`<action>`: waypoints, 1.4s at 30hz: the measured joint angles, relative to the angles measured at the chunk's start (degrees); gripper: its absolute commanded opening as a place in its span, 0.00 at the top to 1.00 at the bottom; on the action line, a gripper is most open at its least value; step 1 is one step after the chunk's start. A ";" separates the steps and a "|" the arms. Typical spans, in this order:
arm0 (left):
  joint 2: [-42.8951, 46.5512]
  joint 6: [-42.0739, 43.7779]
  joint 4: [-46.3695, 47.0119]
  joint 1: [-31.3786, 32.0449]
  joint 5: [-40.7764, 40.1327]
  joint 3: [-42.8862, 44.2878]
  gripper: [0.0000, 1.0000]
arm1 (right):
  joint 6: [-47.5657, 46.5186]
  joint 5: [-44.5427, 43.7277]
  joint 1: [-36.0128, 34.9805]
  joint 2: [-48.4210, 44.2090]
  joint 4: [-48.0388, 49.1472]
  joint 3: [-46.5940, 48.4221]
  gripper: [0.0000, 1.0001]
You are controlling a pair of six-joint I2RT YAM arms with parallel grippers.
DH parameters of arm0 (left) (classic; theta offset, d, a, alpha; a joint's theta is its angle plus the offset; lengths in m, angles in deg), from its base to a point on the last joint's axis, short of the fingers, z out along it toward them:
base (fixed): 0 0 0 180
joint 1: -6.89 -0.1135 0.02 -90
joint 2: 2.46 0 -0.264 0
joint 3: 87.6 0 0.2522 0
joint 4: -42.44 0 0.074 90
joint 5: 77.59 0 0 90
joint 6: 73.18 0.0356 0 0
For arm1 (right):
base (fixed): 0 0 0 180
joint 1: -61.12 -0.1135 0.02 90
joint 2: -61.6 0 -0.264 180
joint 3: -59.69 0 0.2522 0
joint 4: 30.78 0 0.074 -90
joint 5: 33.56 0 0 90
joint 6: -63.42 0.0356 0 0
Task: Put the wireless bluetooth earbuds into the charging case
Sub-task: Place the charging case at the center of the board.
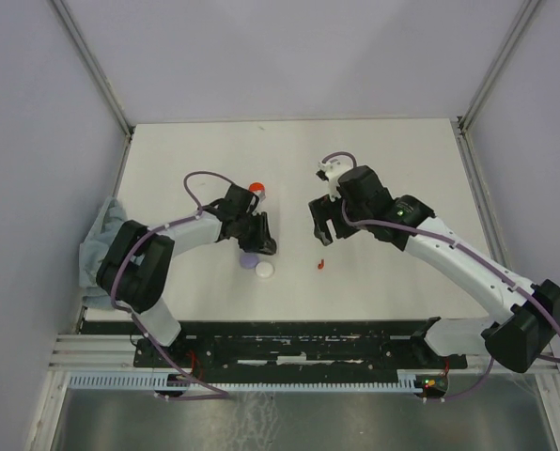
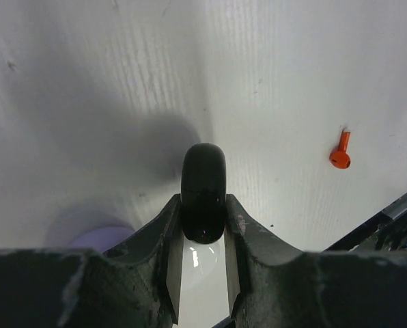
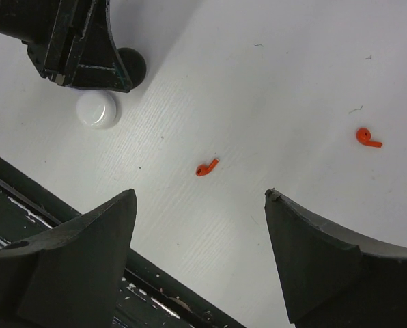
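- Left gripper (image 2: 203, 205): narrow, clamped on a black rounded piece (image 2: 203, 174) that stands on edge and pokes out past the fingertips. Probably a charging case; impossible to tell whether it is open.
- Right gripper (image 3: 200, 198): spread wide, holding nothing, hovering over the desk (image 3: 292, 68).
- Red earbud (image 3: 207, 167): flat on the desk just ahead of the right gripper's gap, roughly centred between the fingers, touching nothing.
- Second red earbud (image 3: 369, 137): well off past the right-hand finger. Ignore for now.
- White disc (image 3: 97, 109): right below the left gripper's fingers. Lavender disc (image 2: 94, 239): off to that gripper's left side. Neither is a target.
- Likely step: left gripper sets the black piece down on the desk. To pick the nearer bud later, nudge the right gripper forward until the gap sits over it, then drop straight down.
- Rotate the wrist so the pads close across the stem, not along it. Tiny smooth part, likely to squirt out otherwise.
- Narrow the opening before touchdown, since a wide close risks sweeping the bud sideways.
- Stop at desk contact and close slowly.
- Open the left gripper at once and leave the black piece on the desk.
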 measured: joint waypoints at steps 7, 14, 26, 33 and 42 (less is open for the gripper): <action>-1.16 0.00 -5.03 -0.13 -0.63 1.46 0.60 | -0.24 -1.46 0.09 -0.33 0.04 -1.22 0.15; -2.51 0.02 -9.27 -0.24 -2.69 4.35 0.45 | -0.68 -2.29 0.09 -0.33 0.13 -1.36 0.15; -0.11 2.19 -19.76 -1.18 -13.66 12.24 0.33 | -1.77 -4.63 0.24 -0.48 0.11 -1.53 0.14; 0.76 7.15 -21.57 -2.40 -25.22 20.90 0.24 | -1.95 -5.92 0.33 -0.57 0.07 -1.81 0.14; -6.91 10.25 -17.81 -4.74 -29.92 34.03 0.17 | -1.90 -6.05 0.33 -0.83 -0.31 -1.86 0.13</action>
